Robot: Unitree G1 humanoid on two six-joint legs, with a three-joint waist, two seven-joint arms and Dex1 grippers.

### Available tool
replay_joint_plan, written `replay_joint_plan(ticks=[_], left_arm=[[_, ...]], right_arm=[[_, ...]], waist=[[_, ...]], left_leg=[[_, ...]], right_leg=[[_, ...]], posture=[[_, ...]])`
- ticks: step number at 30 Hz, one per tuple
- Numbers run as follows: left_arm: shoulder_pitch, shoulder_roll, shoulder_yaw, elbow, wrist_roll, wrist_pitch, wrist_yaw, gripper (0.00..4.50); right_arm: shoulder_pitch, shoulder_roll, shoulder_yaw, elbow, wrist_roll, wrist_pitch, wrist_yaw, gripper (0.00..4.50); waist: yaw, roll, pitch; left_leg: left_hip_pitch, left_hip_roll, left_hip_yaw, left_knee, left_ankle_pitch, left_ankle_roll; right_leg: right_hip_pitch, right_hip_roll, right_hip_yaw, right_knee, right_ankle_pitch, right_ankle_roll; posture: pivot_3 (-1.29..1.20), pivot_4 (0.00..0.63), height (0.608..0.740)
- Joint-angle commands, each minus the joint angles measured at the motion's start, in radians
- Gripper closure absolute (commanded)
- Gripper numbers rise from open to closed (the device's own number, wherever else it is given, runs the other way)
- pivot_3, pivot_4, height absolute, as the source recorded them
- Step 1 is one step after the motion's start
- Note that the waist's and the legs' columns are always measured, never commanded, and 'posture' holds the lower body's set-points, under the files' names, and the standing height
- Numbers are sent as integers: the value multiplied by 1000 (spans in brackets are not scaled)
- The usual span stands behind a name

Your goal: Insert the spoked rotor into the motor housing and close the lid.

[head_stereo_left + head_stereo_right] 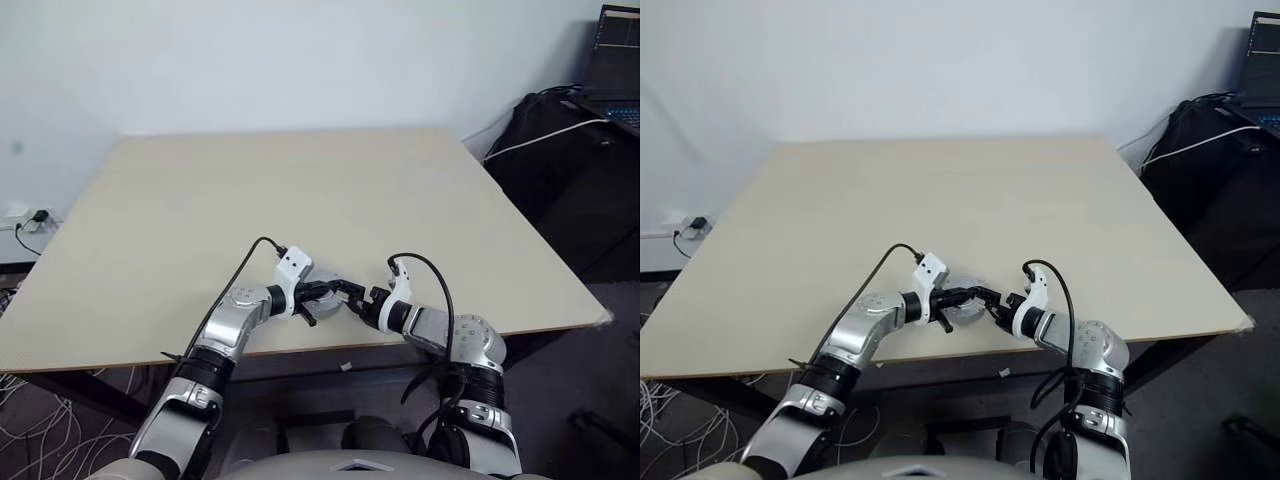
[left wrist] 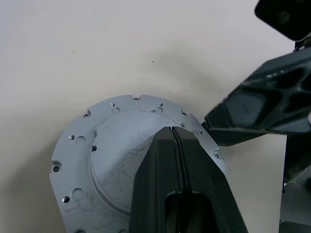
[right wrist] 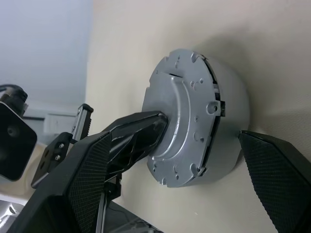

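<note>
Lid is sitting on the motor housing under the shut left gripper pressing its raised centre, between the wide-open right gripper's fingers; seating lid looks next.

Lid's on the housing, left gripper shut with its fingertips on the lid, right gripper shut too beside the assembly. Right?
Not quite. The right gripper is open, not shut: the right wrist view shows its two fingers spread on either side of the motor housing. The rest holds: the lid sits on the housing, and the left gripper is shut with its fingertips over the lid.
</note>
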Motion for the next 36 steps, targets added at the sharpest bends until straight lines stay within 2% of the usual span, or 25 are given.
replay_joint_plan(ticks=[1,11,36], left_arm=[[14,10,-6,-17,-3,14,-2,4500],[28,34,11,-27,-7,30,3,4500],[40,72,51,-32,-32,33,36,4500]], right_arm=[[-17,4,36,44,-16,-55,-6,16],[-15,-8,58,98,-40,-114,-47,16],[-12,-19,54,57,77,-58,65,16]], waist=[[0,0,0],[-2,-1,-1],[0,1,0]], left_leg=[[0,0,0,0,0,0],[3,0,0,0,-2,-4],[-2,-1,0,-5,-2,-4]], right_leg=[[0,0,0,0,0,0],[2,-2,3,0,1,1],[-3,-4,4,-3,0,-2]], posture=[[0,0,740],[0,0,740],[0,0,740]])
